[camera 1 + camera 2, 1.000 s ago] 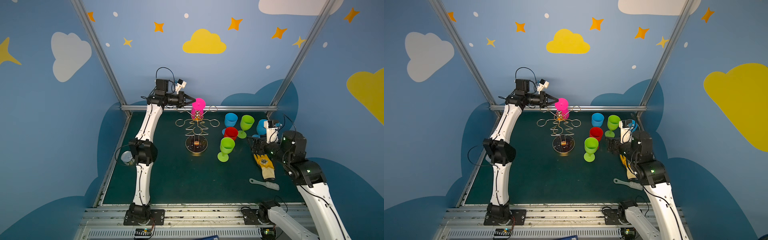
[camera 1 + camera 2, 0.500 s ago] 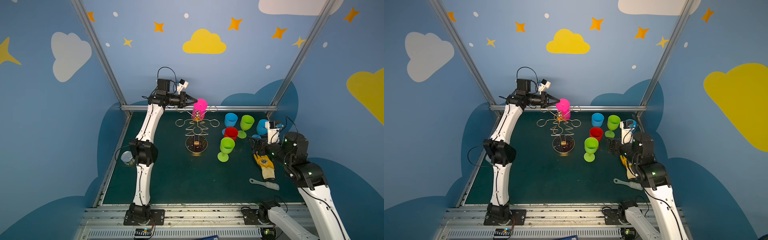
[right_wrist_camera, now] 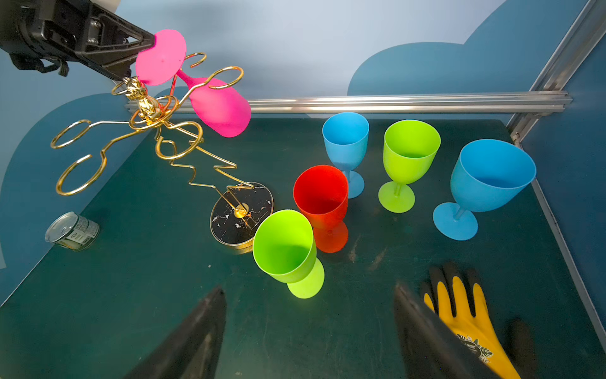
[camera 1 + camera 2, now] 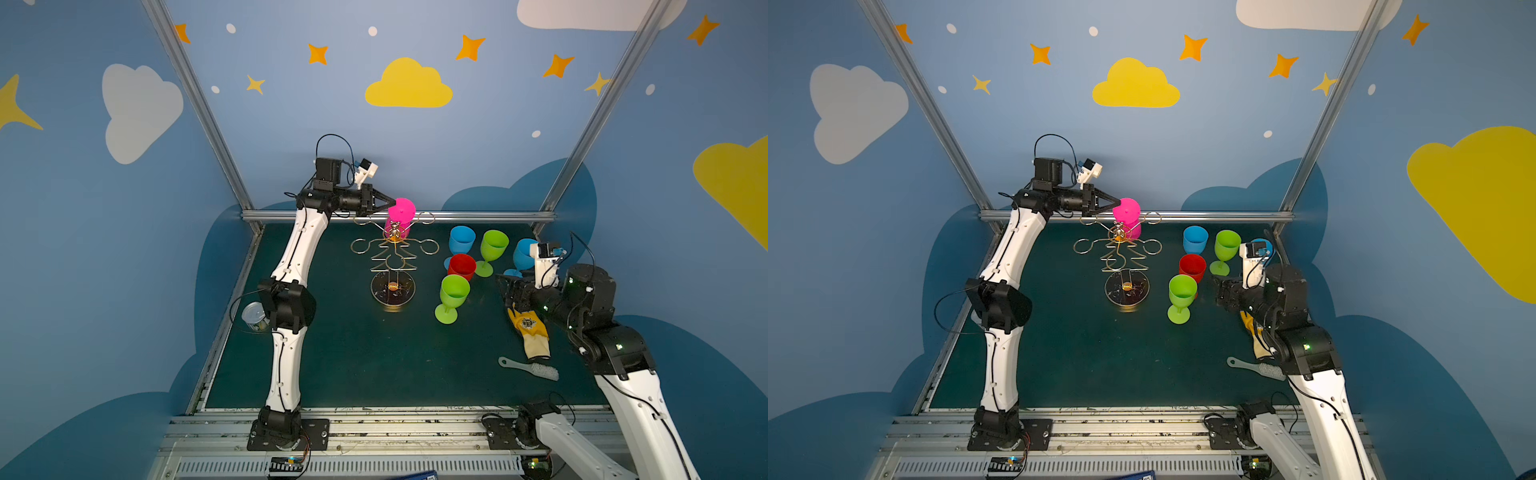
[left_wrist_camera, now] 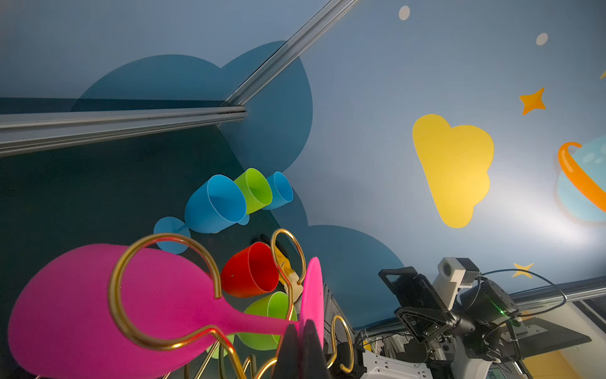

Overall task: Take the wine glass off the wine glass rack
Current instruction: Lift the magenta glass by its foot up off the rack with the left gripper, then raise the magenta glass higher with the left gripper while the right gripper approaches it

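Nearest on the dark green desk (image 4: 353, 365) lie a grey brush (image 4: 530, 368) and a yellow work glove (image 4: 531, 332). The right hand (image 4: 506, 291) hangs over the glove's fingertips, spread wide and empty. Further in, a green goblet (image 4: 454, 293) and four more plastic goblets stand upright to the right of the wine glass rack (image 4: 392, 266). By the far rail, the left hand (image 4: 390, 203) pinches the foot of the pink wine glass (image 4: 401, 214). The glass hangs tilted, bowl down, with its stem just outside one of the rack's upper rings.
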Action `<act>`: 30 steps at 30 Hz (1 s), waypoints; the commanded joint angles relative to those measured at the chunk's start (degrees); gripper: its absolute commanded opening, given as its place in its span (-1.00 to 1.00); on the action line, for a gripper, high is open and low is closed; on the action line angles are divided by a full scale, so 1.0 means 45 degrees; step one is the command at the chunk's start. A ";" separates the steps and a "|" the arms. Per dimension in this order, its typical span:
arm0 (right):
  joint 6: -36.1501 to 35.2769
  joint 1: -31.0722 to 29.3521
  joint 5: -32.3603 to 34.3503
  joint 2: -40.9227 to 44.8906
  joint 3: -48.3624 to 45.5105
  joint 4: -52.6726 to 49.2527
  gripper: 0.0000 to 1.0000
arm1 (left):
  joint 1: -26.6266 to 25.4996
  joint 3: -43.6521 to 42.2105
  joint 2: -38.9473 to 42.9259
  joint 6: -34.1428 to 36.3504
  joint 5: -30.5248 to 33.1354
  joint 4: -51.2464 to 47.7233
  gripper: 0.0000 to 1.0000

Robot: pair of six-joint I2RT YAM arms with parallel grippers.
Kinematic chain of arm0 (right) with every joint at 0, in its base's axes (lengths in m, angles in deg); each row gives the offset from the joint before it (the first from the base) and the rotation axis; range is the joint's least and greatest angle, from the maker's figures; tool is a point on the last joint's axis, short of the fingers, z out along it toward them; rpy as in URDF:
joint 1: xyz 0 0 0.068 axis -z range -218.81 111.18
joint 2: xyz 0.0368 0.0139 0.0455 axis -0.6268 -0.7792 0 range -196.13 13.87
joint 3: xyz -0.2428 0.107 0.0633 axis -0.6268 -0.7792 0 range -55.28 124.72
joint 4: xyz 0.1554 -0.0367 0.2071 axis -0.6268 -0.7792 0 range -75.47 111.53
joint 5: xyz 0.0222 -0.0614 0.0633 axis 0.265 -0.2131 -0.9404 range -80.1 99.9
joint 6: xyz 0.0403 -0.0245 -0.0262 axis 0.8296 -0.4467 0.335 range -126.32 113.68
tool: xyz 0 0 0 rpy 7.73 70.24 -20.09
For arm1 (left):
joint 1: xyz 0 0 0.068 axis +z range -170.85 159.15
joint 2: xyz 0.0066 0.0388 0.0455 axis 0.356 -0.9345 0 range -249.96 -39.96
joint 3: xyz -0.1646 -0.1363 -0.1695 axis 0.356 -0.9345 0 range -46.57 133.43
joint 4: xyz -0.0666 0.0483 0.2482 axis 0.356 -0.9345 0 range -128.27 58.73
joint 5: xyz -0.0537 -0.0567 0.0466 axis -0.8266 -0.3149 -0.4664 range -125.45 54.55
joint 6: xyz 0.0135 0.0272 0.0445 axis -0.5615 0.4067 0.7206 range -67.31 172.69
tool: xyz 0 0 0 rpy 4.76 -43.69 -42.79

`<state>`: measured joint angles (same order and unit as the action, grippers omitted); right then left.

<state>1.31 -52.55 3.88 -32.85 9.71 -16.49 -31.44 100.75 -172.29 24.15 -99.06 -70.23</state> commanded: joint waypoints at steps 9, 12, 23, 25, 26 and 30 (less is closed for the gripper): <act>-0.0112 0.0045 0.0146 0.0071 0.0059 -0.0103 0.59 | -0.0237 0.0484 -0.0079 -0.1317 -0.0583 0.1876 -0.94; -0.0130 0.0054 0.0183 0.0073 0.0090 -0.0116 0.59 | -0.0263 0.0494 -0.0201 -0.1733 -0.0570 0.2509 -0.93; -0.0191 0.0060 0.0254 0.0061 0.0165 -0.0145 0.59 | -0.0459 0.0580 -0.0877 -0.3502 -0.0438 0.5285 -0.94; -0.0202 0.0066 0.0301 0.0073 0.0167 -0.0194 0.59 | -0.0459 0.0596 -0.0972 -0.3788 -0.0380 0.5742 -0.94; -0.0215 0.0080 0.0320 0.0087 0.0167 -0.0203 0.59 | -0.0454 0.0582 -0.1002 -0.3891 -0.0338 0.5961 -0.94; -0.0254 0.0085 0.0391 0.0095 0.0167 -0.0223 0.58 | -0.0459 0.0624 -0.1112 -0.4449 -0.0227 0.6934 -0.94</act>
<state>0.72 -52.44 4.86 -32.85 9.71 -16.51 -33.50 101.78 -176.94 6.71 -100.00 -45.49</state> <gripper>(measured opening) 0.793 0.048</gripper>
